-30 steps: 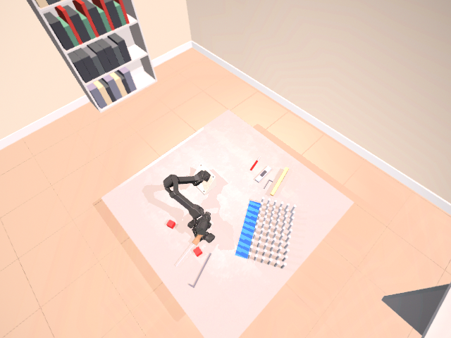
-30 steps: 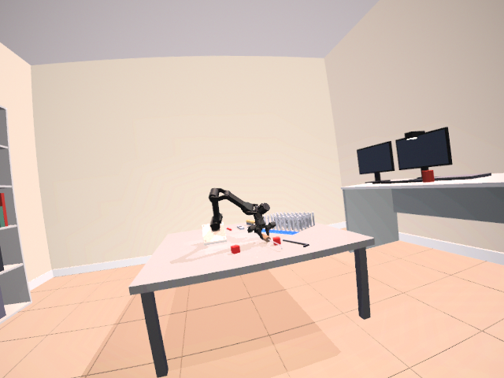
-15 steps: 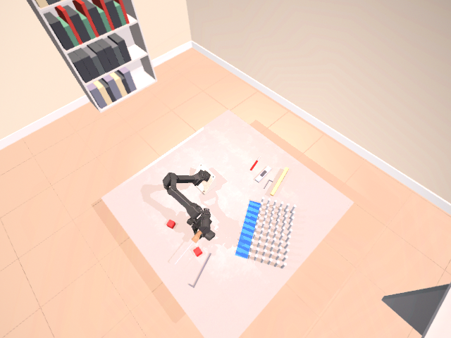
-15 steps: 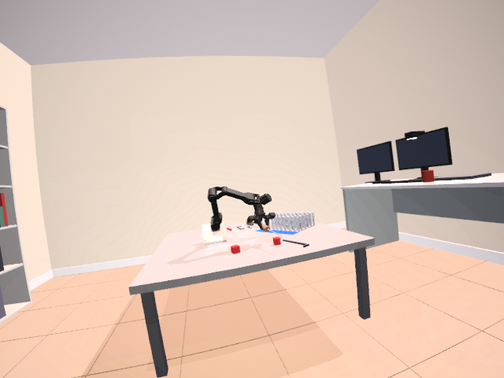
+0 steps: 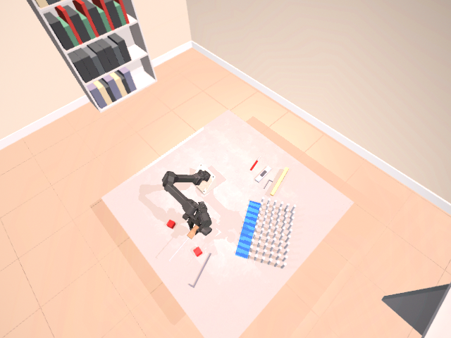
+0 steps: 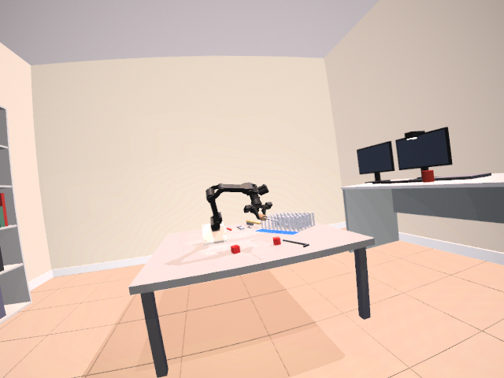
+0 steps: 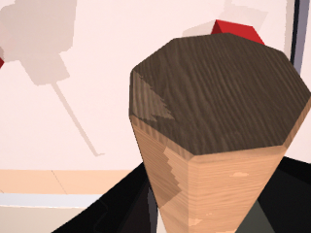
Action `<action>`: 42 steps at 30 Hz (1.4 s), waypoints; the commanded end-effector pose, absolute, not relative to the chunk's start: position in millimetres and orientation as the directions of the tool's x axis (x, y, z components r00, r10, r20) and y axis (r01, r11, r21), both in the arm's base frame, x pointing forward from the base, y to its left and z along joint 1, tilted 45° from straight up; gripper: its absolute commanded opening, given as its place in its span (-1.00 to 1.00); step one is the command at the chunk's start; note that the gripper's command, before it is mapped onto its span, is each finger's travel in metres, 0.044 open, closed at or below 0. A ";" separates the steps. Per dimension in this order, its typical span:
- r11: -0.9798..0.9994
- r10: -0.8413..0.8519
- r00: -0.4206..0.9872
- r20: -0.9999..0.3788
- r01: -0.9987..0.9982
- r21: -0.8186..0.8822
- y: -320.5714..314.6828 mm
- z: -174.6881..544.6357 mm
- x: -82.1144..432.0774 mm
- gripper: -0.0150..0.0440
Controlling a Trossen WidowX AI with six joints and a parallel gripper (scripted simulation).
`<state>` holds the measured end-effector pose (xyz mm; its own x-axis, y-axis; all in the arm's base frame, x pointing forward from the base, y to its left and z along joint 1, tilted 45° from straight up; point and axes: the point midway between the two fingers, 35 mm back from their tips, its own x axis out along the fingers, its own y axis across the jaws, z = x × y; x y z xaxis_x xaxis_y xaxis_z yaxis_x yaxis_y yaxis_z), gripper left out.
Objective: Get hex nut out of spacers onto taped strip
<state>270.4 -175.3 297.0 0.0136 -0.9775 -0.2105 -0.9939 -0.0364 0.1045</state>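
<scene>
My gripper [image 5: 194, 228] [image 6: 261, 213] is shut on the wooden handle [image 5: 192, 233] [image 6: 262, 216] [image 7: 214, 189] of a thin hook tool and holds it above the table. Its thin metal shaft [image 5: 178, 250] slants away from the handle; a shadow with a small hooked end shows in the wrist view. The standing metal spacers [image 5: 273, 229] [image 6: 290, 222] are upright in rows, away from my gripper. The blue taped strip [image 5: 248, 229] [image 6: 276, 231] lies along their near side. The hex nut cannot be made out among the spacers.
One red block [image 5: 170, 224] [image 6: 235, 249] and another red block [image 5: 197, 251] [image 6: 276, 240] lie near the tool. A dark L-shaped bar [image 5: 202, 269] [image 6: 294, 242] lies beyond them. A yellow bar [image 5: 280, 181], a small hex key [image 5: 268, 184] and a red-handled tool [image 5: 254, 165] lie beyond the spacers' far end.
</scene>
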 end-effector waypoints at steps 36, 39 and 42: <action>0.192 -0.911 0.185 -0.369 -0.602 -0.775 -146.1 283.7 286.1 -0.49; 0.234 -0.900 0.203 -0.387 -0.523 -0.819 -142.9 280.8 288.6 -0.49; 0.279 -0.888 0.220 -0.404 -0.441 -0.853 -139.6 277.9 291.1 -0.49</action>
